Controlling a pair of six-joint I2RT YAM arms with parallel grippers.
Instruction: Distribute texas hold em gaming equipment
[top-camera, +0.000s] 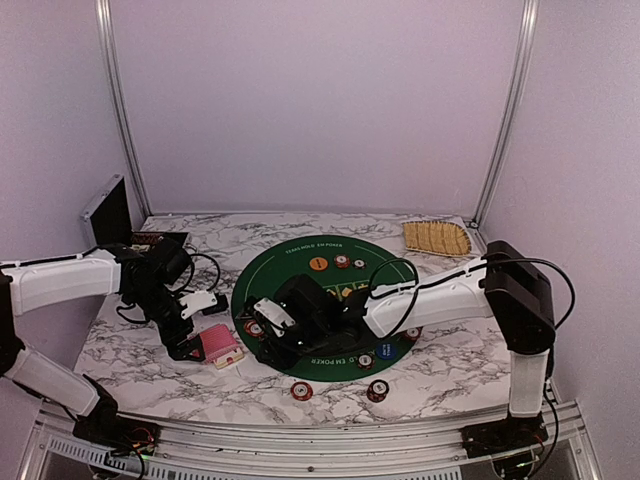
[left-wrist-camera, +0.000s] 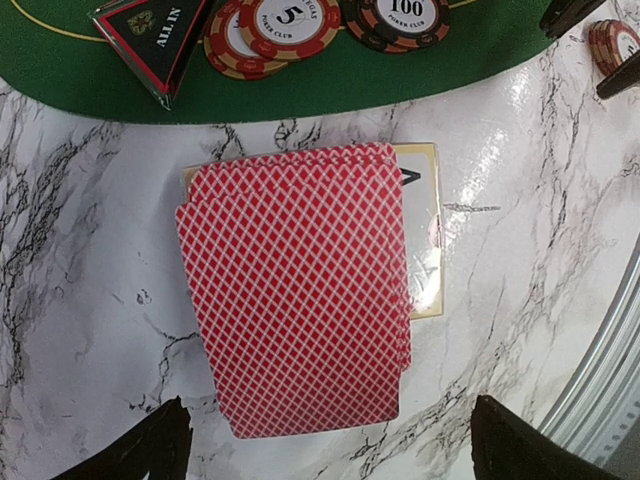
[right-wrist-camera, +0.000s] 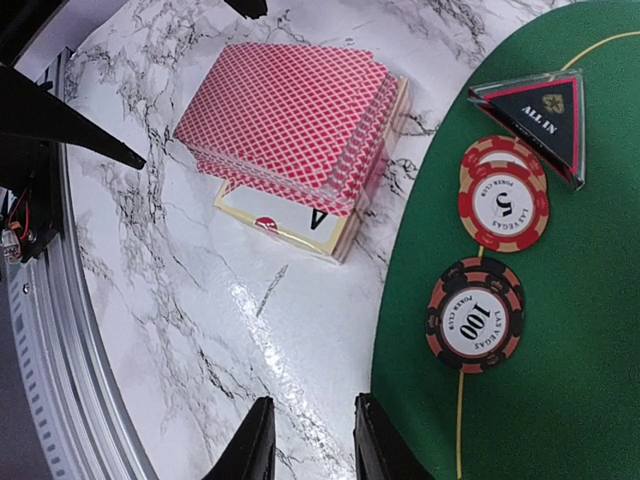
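The red-backed cards (left-wrist-camera: 300, 300) lie slightly fanned on the marble table (left-wrist-camera: 80, 300), just left of the green mat (right-wrist-camera: 560, 400) (an ace peeks out beneath). The left gripper (left-wrist-camera: 328, 405) hangs over them, jaws wide apart; the right gripper (right-wrist-camera: 313, 400), jaws narrowly apart, holds nothing.

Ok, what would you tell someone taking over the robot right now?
Left gripper: open, empty, over the red-backed card deck on the marble table.
Right gripper: slightly open, empty, near the edge of the green mat.
Done: ALL IN button, 5 chips and 100 chips lie on the mat; orange button at its far side.
Left: deck undealt; two front chip stacks sit off the mat.
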